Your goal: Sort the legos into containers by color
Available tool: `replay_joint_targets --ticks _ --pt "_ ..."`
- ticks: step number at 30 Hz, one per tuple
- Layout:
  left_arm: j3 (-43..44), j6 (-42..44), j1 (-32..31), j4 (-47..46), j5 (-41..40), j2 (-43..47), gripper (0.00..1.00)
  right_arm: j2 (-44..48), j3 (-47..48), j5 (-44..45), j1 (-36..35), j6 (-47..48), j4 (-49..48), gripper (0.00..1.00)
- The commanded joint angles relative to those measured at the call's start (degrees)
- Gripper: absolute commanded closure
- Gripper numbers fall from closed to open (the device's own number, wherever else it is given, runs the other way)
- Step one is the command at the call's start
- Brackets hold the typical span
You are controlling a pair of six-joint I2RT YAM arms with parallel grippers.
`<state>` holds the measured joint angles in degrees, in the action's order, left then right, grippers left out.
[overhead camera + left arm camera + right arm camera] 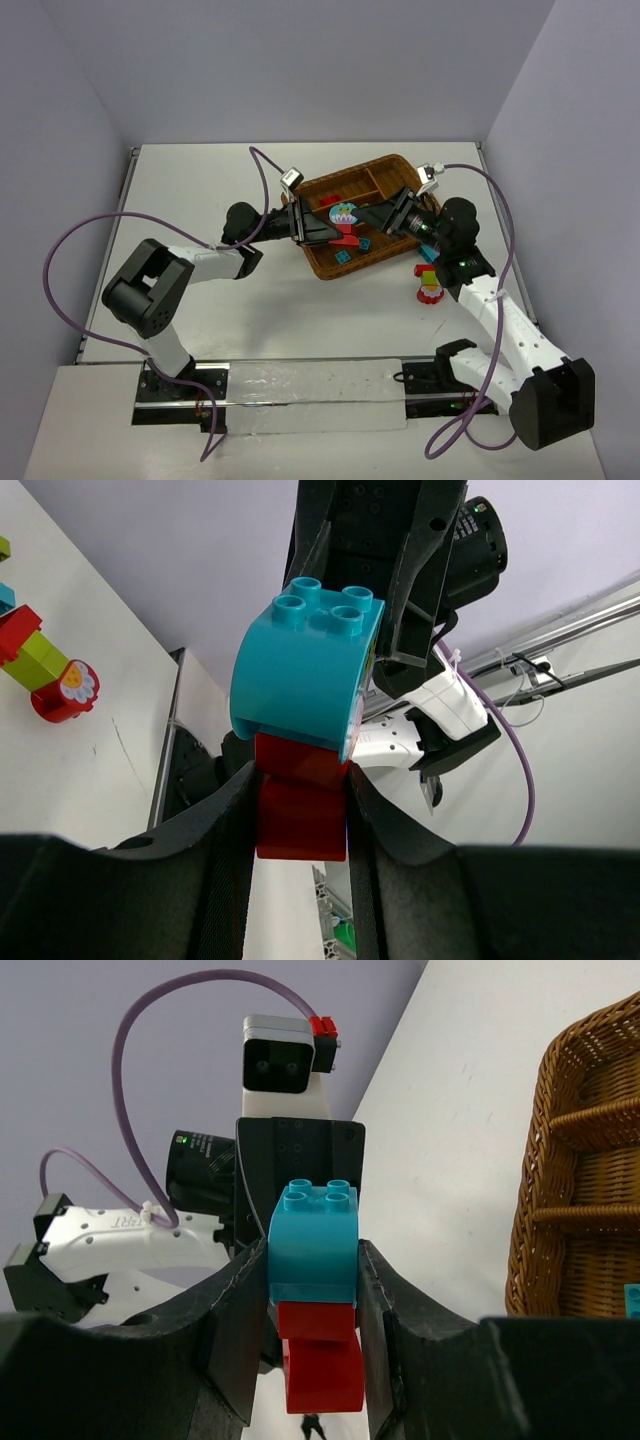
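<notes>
A cyan-blue brick is stuck on top of a red brick, and both are held in the air over the brown wicker tray. My left gripper is shut on the red brick. My right gripper is shut on the cyan brick, with the red brick hanging below it. The two grippers face each other across the joined pair. In the left wrist view the cyan brick sits just beyond my fingers. The tray holds a red brick and two cyan bricks.
A small stack of red, yellow-green and cyan bricks with a red flower piece stands on the table right of the tray, also in the left wrist view. The tray's wall is at the right of the right wrist view.
</notes>
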<state>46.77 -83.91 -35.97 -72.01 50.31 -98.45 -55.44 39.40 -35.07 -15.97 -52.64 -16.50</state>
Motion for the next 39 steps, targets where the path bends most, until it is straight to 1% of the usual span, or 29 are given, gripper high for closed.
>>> replay_joint_targets --ticks 1,5,15,17,19,21,23,24,25,26,27,28,31,34,36,37,39 --pt "1.4 2.5 -0.4 -3.3 -1.7 2.9 1.00 -0.5 -1.4 1.5 0.6 -5.4 -0.9 1.00" --pt "0.6 4.4 -0.4 -0.8 -1.7 4.8 1.00 -0.5 -2.7 3.6 2.6 -10.3 -3.2 1.00" --pt "-0.3 7.3 0.5 3.9 -1.7 8.2 1.00 0.2 -5.0 6.2 4.9 -14.0 -2.8 1.00" --pt "-0.4 8.0 0.5 5.3 -1.5 8.6 1.00 1.7 -4.6 7.6 5.6 -13.2 -1.2 1.00" --pt "-0.4 9.7 0.8 7.4 -1.7 9.3 1.00 3.3 -2.4 10.6 6.1 -9.1 5.8 1.00" --pt "-0.4 12.3 0.9 11.9 -2.2 10.1 1.00 5.5 1.8 18.3 6.2 -3.9 14.6 1.00" --pt "0.9 15.3 0.9 18.4 -3.1 10.6 1.00 6.4 4.2 24.5 6.3 -0.4 20.4 1.00" --pt "2.1 18.6 0.9 23.0 -4.1 11.1 1.00 7.4 6.8 28.1 6.4 3.0 25.4 1.00" --pt "3.0 20.6 0.9 30.1 -4.9 11.4 1.00 8.0 9.1 32.7 6.5 5.6 27.4 1.00" --pt "4.1 22.8 0.9 34.6 -5.9 11.6 1.00 8.0 9.2 32.9 6.5 5.7 29.5 1.00" --pt "5.7 28.0 0.9 39.7 -7.3 11.9 1.00 8.6 10.9 36.9 6.5 8.2 32.3 1.00" --pt "9.4 31.1 0.9 46.5 -11.1 11.5 1.00 9.1 11.6 39.1 6.5 9.4 33.5 1.00" --pt "16.2 38.4 1.1 60.9 -18.1 9.7 1.00 10.8 12.4 43.5 6.5 12.0 35.9 1.00" --pt "23.5 41.6 2.2 68.8 -22.9 6.3 1.00 12.1 12.3 45.3 6.5 12.9 36.6 1.00" --pt "25.8 43.0 3.3 72.4 -23.9 3.2 1.00 12.6 12.1 45.6 6.5 13.1 36.7 1.00" --pt "29.4 44.3 4.0 75.9 -26.0 0.4 1.00 13.0 12.0 45.7 6.5 13.3 36.8 1.00" --pt "36.1 46.0 4.9 79.2 -28.3 -3.7 1.00 13.2 11.9 45.4 6.4 13.4 36.8 1.00"
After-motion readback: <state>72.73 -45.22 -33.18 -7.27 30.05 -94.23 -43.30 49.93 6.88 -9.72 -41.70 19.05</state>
